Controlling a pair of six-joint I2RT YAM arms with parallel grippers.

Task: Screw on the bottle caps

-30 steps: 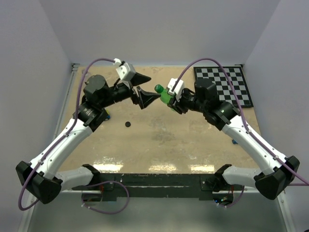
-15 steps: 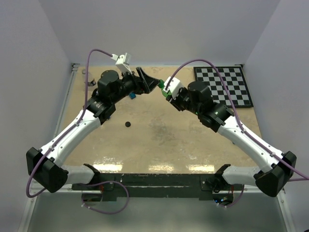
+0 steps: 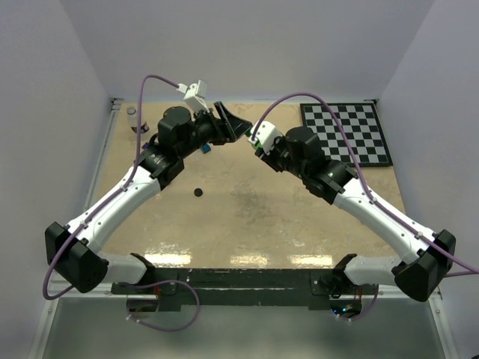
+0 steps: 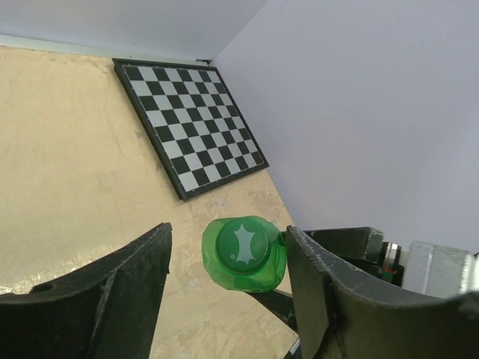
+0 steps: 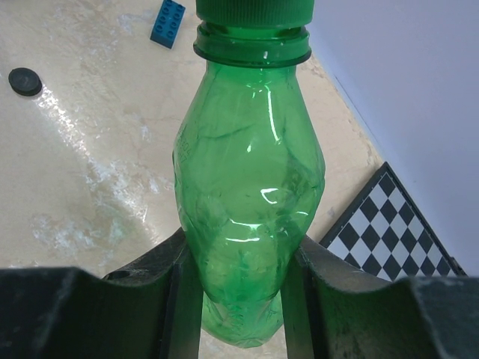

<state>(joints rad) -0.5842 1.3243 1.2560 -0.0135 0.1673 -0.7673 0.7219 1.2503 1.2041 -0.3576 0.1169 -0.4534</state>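
Observation:
My right gripper (image 5: 239, 254) is shut on the body of the green bottle (image 5: 251, 187) and holds it off the table. The green cap (image 4: 244, 250) sits on the bottle's neck. In the left wrist view the cap faces the camera between the fingers of my open left gripper (image 4: 228, 254); there is a gap on the left and the right finger is close to it. In the top view the two grippers, left (image 3: 233, 126) and right (image 3: 257, 139), meet at the back middle. The black cap (image 3: 198, 192) lies alone on the table. The clear bottle (image 3: 133, 120) stands far back left.
A checkerboard (image 3: 346, 133) lies at the back right. A blue brick (image 3: 204, 149) lies under the left arm, and it also shows in the right wrist view (image 5: 168, 22). White walls close the table at the back and sides.
Both arms moved toward the back of the table. The left gripper turned and closed in on the bottle's top, and its fingers now straddle the green cap.

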